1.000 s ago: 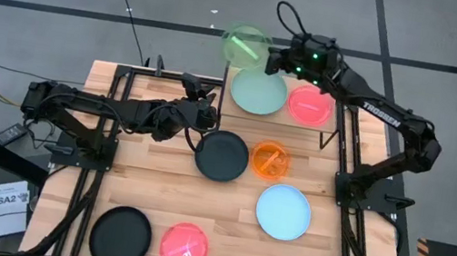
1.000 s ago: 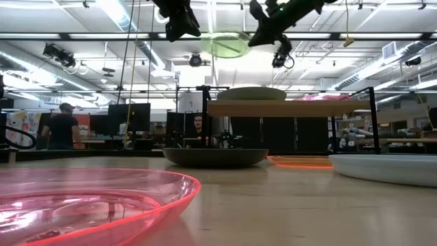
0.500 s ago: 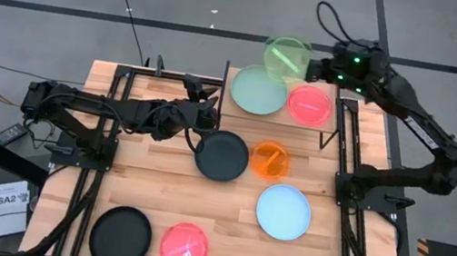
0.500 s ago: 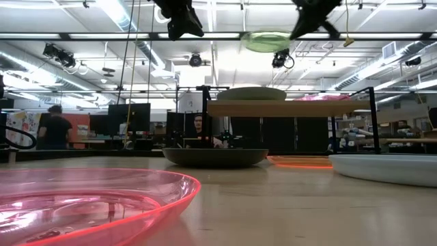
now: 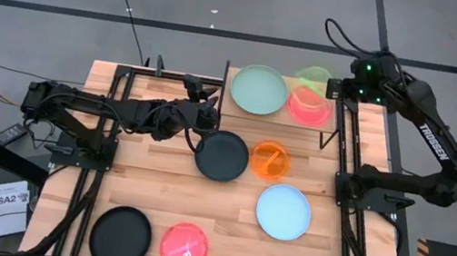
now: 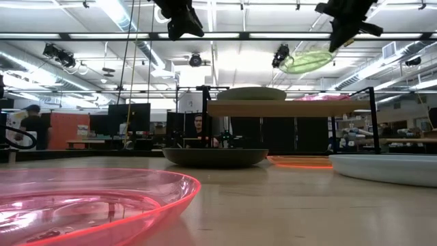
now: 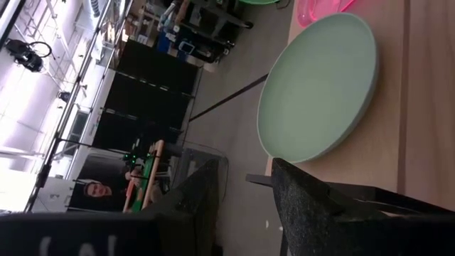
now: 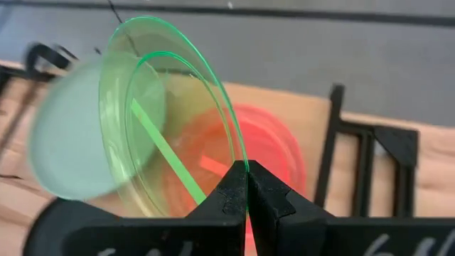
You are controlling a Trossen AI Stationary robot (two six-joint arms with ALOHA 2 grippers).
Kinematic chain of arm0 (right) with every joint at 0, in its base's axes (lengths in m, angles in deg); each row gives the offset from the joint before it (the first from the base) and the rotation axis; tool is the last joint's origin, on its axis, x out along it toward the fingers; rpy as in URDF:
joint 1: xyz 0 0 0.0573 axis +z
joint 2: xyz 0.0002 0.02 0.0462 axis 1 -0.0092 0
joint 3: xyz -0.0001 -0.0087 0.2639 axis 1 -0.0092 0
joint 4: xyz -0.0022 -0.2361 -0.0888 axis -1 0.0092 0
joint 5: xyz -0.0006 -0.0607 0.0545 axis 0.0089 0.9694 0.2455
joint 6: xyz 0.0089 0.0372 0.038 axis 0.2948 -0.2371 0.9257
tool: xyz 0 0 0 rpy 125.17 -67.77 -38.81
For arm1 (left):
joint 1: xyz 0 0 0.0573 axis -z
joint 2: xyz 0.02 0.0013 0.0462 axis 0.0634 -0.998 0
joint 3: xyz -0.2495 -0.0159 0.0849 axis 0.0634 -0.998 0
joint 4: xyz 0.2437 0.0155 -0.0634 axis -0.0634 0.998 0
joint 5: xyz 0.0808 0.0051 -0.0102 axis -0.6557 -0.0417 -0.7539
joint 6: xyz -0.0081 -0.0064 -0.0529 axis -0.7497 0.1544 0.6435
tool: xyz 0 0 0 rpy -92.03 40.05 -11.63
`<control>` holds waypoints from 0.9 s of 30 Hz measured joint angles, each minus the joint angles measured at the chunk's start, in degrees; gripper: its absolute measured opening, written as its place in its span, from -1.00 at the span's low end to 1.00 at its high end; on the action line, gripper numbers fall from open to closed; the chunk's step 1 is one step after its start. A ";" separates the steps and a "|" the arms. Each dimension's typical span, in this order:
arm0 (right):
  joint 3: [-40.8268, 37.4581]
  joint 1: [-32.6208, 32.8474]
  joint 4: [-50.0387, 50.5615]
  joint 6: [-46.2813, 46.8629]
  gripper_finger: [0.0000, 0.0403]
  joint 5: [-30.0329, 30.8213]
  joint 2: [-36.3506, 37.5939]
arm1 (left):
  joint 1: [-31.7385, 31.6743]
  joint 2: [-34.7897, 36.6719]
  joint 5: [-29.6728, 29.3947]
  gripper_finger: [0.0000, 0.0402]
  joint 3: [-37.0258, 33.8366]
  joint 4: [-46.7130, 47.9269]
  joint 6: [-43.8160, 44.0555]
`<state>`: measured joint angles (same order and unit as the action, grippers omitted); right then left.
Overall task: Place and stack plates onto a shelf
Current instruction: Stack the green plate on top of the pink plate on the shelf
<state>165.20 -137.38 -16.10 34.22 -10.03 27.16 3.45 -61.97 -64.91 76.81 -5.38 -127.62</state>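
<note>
The right arm reaches from its base at the worktop's (image 5: 154, 190) right edge up and over the far right end of the shelf (image 5: 336, 117), its forearm angled inward, and the right end effector (image 5: 338, 87) is clamped tight on the rim of the lime green plate (image 5: 312, 77). In the right wrist view the two dark fingers (image 8: 264, 195) meet on the thin edge of that plate, which stands out from them, tilted. In the low view the plate hangs raised above the shelf board, slanted, just beside the end effector. From above it lies over the red plate (image 5: 309, 106), which rests on the shelf's right half, touching or nearly touching the pale green plate (image 5: 258, 90) on the left half. The left arm lies stretched across the worktop's left side, and the left end effector (image 5: 207, 121) hovers, parted and holding nothing, near the shelf's left end and just beside the black plate (image 5: 222, 155). On the worktop, the orange plate (image 5: 270, 159) sits beside that black one, and the light blue plate (image 5: 283, 211) lies nearer the front.
</note>
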 joint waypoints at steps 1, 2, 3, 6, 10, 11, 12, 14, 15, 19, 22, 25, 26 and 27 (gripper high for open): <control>-0.01 -0.31 0.97 -0.02 -0.96 0.00 -0.20 | 0.00 0.00 0.00 -0.32 0.01 0.00 0.00; -0.02 -0.64 2.06 -0.04 -0.96 0.00 -0.49 | 0.00 0.00 0.00 -0.32 -0.01 0.00 0.00; -0.01 -0.92 2.99 -0.06 -0.96 0.00 -0.77 | 0.00 0.00 0.00 -0.32 0.00 0.00 0.00; -0.01 -1.56 5.40 -0.40 -0.96 0.03 -1.80 | 0.00 0.00 0.00 -0.32 0.01 0.00 0.00; 0.00 -2.22 6.75 -0.55 -0.96 0.12 -3.18 | 0.00 0.00 -0.01 -0.32 0.01 0.00 0.00; -0.02 -2.31 6.81 -0.55 -0.96 0.38 -3.51 | 0.00 0.00 -0.02 -0.32 0.01 0.00 0.00; -0.02 -2.46 6.81 -0.57 -0.96 0.55 -3.84 | 0.00 0.00 0.00 -0.32 -0.01 0.00 0.00; 0.00 -2.79 6.83 -0.57 -0.96 0.57 -4.58 | 0.00 0.00 -0.01 -0.32 0.01 0.00 0.00; -0.01 -2.91 6.85 -0.58 -0.96 0.59 -5.01 | 0.00 0.00 0.00 -0.32 0.01 0.00 0.00; -0.01 -2.97 6.88 -0.59 -0.96 0.57 -6.74 | 0.00 0.00 0.00 -0.32 -0.01 0.00 0.00; 0.00 -2.93 6.98 -0.59 -0.96 0.55 -8.13 | 0.00 0.00 -0.02 -0.32 -0.01 0.00 0.00; 0.00 -2.93 7.08 -0.59 -0.96 0.50 -9.40 | 0.00 0.00 -0.01 -0.32 0.01 0.00 0.00; -0.01 -2.94 7.18 -0.60 -0.96 0.49 -9.81 | 0.00 0.00 0.00 -0.32 0.01 0.00 0.00; -0.02 -2.93 7.23 -0.69 -0.96 0.48 -10.13 | 0.00 0.00 0.00 -0.32 0.01 0.00 0.00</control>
<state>165.18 -140.30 -8.87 33.53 -9.55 17.03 3.45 -61.97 -64.91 76.82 -5.38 -127.62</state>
